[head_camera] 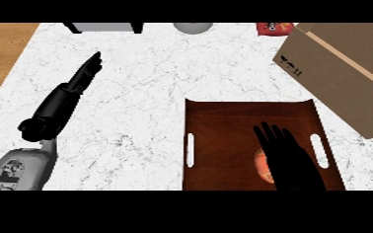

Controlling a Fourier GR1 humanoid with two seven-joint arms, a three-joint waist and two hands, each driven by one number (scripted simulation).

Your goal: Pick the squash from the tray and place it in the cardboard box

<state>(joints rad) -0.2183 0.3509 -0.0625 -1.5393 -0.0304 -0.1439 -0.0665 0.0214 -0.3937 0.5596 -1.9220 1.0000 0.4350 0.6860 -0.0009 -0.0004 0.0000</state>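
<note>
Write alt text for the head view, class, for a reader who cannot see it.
The robot's right hand, fingers straight, hovers over an orange squash on a brown tray on a white marble counter. A cardboard box sits at upper right; the left hand is held open at left.

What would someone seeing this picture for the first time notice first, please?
Most striking is the dark brown tray at lower right, where the right robot hand lies open above an orange squash and hides most of it. Next comes the cardboard box at the right edge, beyond the tray. The left robot hand is held open above the white marble counter at left.
</note>
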